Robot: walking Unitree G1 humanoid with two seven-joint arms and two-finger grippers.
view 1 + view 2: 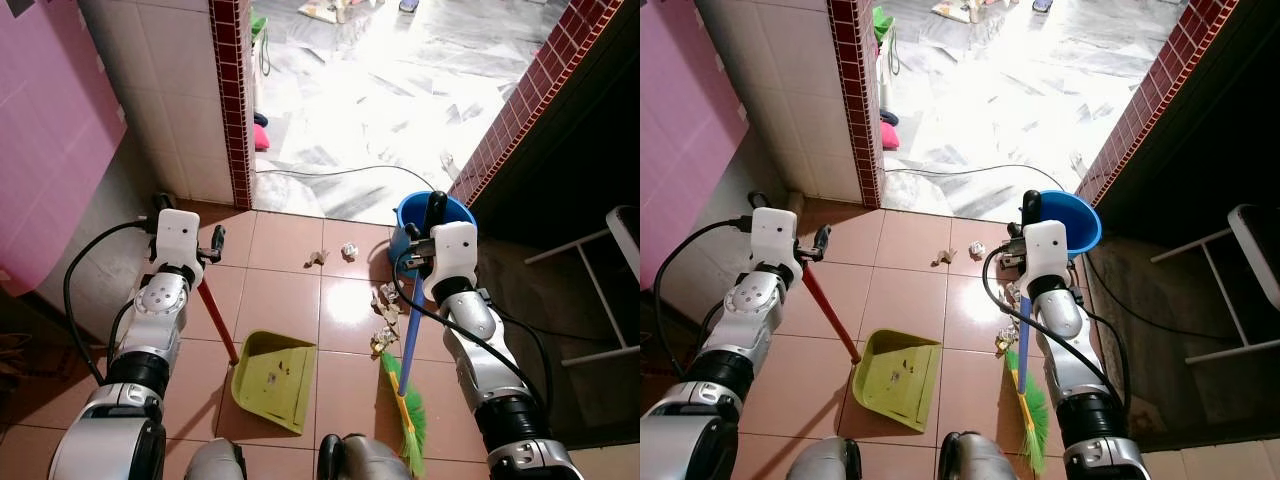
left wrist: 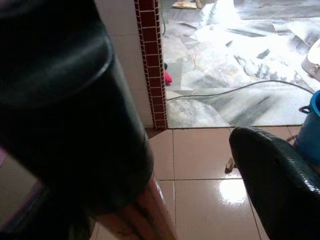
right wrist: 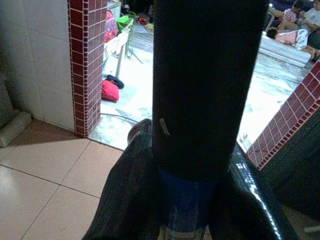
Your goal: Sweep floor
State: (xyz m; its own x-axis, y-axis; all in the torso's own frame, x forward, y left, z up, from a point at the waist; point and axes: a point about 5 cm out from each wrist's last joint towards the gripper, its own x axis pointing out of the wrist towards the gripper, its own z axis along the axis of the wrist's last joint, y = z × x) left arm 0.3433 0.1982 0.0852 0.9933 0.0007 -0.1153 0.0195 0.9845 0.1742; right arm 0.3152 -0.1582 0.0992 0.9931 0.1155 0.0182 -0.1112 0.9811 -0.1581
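A blue-handled broom (image 1: 408, 345) with green bristles stands among paper scraps (image 1: 385, 315).

The floor near the camera is made of square terracotta tiles (image 1: 285, 290) with a glossy surface. Further away it changes to grey-white marble floor (image 1: 400, 90), which is very bright from strong light. On the left stands a white tiled wall (image 1: 170, 100) with a pillar edge of small red tiles (image 1: 233, 100), and beside it a pink wall (image 1: 50, 130). On the right, an upright doorway pillar edge of red tiles (image 1: 530, 100) rises, with a dark area behind it. A white metal frame (image 1: 600, 290) stands there. A grey cable (image 1: 340, 172) lies across the marble.
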